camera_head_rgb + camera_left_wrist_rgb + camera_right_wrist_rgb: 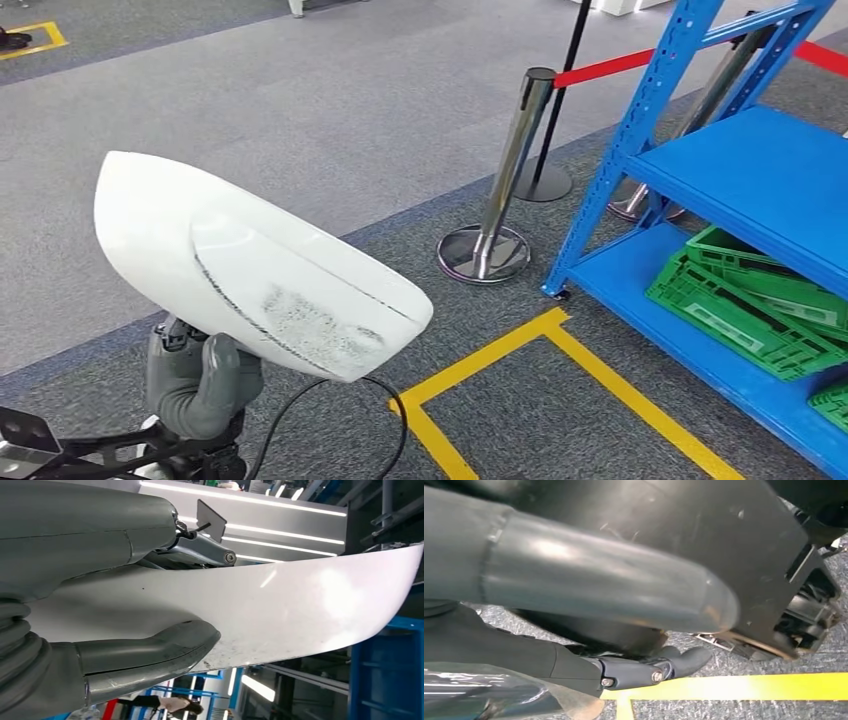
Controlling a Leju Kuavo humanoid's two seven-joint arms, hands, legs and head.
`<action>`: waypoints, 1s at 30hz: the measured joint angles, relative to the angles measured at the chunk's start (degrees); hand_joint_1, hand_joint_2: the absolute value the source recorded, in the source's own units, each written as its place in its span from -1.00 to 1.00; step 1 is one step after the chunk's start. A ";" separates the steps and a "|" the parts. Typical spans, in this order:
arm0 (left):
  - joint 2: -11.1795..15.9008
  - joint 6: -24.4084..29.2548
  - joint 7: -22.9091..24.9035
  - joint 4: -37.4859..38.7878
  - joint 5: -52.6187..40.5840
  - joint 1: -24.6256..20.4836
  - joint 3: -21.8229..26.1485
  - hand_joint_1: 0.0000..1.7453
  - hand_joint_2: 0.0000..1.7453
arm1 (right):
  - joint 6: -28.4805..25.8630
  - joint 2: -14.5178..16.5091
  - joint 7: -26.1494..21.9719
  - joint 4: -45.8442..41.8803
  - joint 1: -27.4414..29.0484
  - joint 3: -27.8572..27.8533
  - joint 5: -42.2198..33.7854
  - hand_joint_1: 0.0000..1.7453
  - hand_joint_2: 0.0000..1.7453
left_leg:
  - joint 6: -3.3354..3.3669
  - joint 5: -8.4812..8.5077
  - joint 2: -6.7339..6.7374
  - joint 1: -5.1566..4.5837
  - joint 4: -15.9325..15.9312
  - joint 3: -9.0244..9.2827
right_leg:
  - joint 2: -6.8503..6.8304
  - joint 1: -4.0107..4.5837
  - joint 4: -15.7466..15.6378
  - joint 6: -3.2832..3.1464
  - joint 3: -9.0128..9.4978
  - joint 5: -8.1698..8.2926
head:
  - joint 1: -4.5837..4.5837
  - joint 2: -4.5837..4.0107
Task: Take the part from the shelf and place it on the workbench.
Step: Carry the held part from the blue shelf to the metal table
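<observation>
The part is a large white curved shell with scuffed grey marks on its lower face. My left hand grips it from below and holds it up, tilted, over the grey carpet at the lower left of the head view. In the left wrist view the grey thumb presses against the part's smooth white surface, with the other fingers behind it. My right hand hangs low above the carpet, thumb and dark fingers stretched out, holding nothing.
A blue metal shelf stands at the right with green crates on its bottom level. Chrome stanchions with a red belt stand beside it. Yellow tape marks the floor, and a black cable trails near my left hand.
</observation>
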 joint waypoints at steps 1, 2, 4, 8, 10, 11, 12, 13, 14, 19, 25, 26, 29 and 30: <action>0.03 0.01 0.00 -0.01 0.00 0.04 -0.07 1.00 1.00 | 0.02 0.00 -0.08 -0.01 -0.09 -0.04 -0.05 -1.00 -1.00 | 0.13 0.08 -0.10 -0.09 -0.39 0.04 | -0.17 -0.02 -0.18 0.31 0.12 0.05 | -0.01 0.00; 0.05 0.00 0.01 -0.04 0.01 0.10 -0.11 1.00 1.00 | 0.05 -0.02 -0.09 -0.02 -0.16 -0.08 -0.08 -1.00 -1.00 | 0.27 0.29 -0.21 0.04 -0.91 0.29 | 0.01 -0.07 -0.22 0.60 0.17 -0.07 | 0.01 0.00; 0.04 -0.01 -0.02 -0.12 0.04 0.13 -0.24 1.00 1.00 | 0.19 -0.06 -0.12 -0.05 -0.18 -0.18 -0.08 -1.00 -1.00 | 0.62 0.80 -0.51 0.40 -2.14 0.96 | 1.77 -0.08 1.63 1.04 -0.73 -1.42 | 0.13 0.00; 0.06 -0.03 0.01 -0.15 0.09 0.15 -0.36 1.00 1.00 | 0.39 -0.17 -0.08 -0.05 0.03 -0.25 0.07 -1.00 -1.00 | 0.90 0.98 -1.97 0.58 -2.56 1.24 | 4.31 -0.14 14.39 1.54 -7.59 -6.51 | 0.34 0.00; 0.07 -0.02 0.02 -0.14 0.10 0.14 -0.36 1.00 1.00 | 0.39 -0.25 -0.06 -0.05 0.10 -0.27 0.10 -1.00 -1.00 | 0.76 0.88 -3.35 0.69 -2.38 1.27 | 4.50 -0.27 13.28 1.80 -7.62 -4.20 | 0.37 0.00; 0.07 -0.01 0.02 -0.13 0.11 0.14 -0.37 1.00 1.00 | 0.39 -0.27 -0.05 -0.05 0.12 -0.27 0.12 -1.00 -1.00 | 0.55 0.73 -4.14 0.81 -2.12 1.27 | 5.17 -0.50 9.59 1.98 -6.08 -1.81 | 0.39 0.00; 0.07 0.01 0.02 -0.13 0.13 0.13 -0.38 1.00 1.00 | 0.41 -0.28 -0.03 -0.04 0.16 -0.28 0.16 -1.00 -1.00 | 0.25 0.52 -4.90 0.86 -1.75 1.18 | 6.54 -0.77 5.78 2.16 -4.38 -0.15 | 0.44 0.00; 0.07 0.04 0.02 -0.13 0.14 0.11 -0.40 1.00 1.00 | 0.44 -0.29 -0.03 -0.03 0.21 -0.28 0.20 -1.00 -1.00 | -0.07 0.28 -5.67 0.89 -1.25 0.95 | 7.80 -1.02 2.69 2.14 -2.82 0.93 | 0.47 0.00; 0.07 0.08 0.03 -0.14 0.16 0.09 -0.43 1.00 1.00 | 0.46 -0.29 -0.02 -0.02 0.23 -0.28 0.23 -1.00 -1.00 | -0.41 0.13 -6.31 0.91 -0.86 0.70 | 8.77 -1.15 0.82 2.03 -1.80 1.30 | 0.50 0.00; 0.18 0.25 0.04 -0.15 0.23 0.02 -0.46 1.00 1.00 | 0.45 -0.17 0.05 -0.01 0.14 -0.31 0.54 -1.00 -1.00 | -1.63 -1.02 -5.94 1.10 1.61 -0.71 | 6.46 -0.94 0.17 0.21 -0.69 1.03 | 0.25 0.00; 0.24 0.18 0.04 -0.13 0.52 -0.02 -0.49 1.00 1.00 | 0.42 -0.15 0.28 -0.01 0.24 -0.56 0.74 -1.00 -1.00 | -2.07 -5.27 -1.87 1.32 15.04 -7.49 | 1.67 -0.41 0.11 -0.69 0.13 0.19 | -0.12 0.00; 0.24 0.09 0.04 -0.14 0.58 -0.01 -0.49 1.00 1.00 | 0.42 -0.13 0.30 -0.01 0.20 -0.60 0.76 -1.00 -1.00 | -1.76 -3.22 -1.43 1.21 11.94 -6.05 | 0.98 -0.34 0.11 -0.67 0.40 -0.01 | -0.12 0.00; 0.24 -0.25 0.04 -0.17 0.81 -0.01 -0.51 1.00 1.00 | 0.41 0.02 0.32 -0.01 0.18 -0.67 0.83 -1.00 -1.00 | -0.54 0.74 2.41 0.07 1.69 -1.18 | -0.76 -0.06 -0.01 -0.12 1.06 -0.66 | -0.11 0.00; 0.24 -0.33 0.04 -0.17 0.93 0.00 -0.52 1.00 1.00 | 0.40 0.07 0.33 -0.01 0.15 -0.70 0.84 -1.00 -1.00 | -0.33 0.71 3.10 -0.28 0.47 -0.70 | -1.35 0.02 -0.09 0.17 1.18 -0.82 | -0.12 0.00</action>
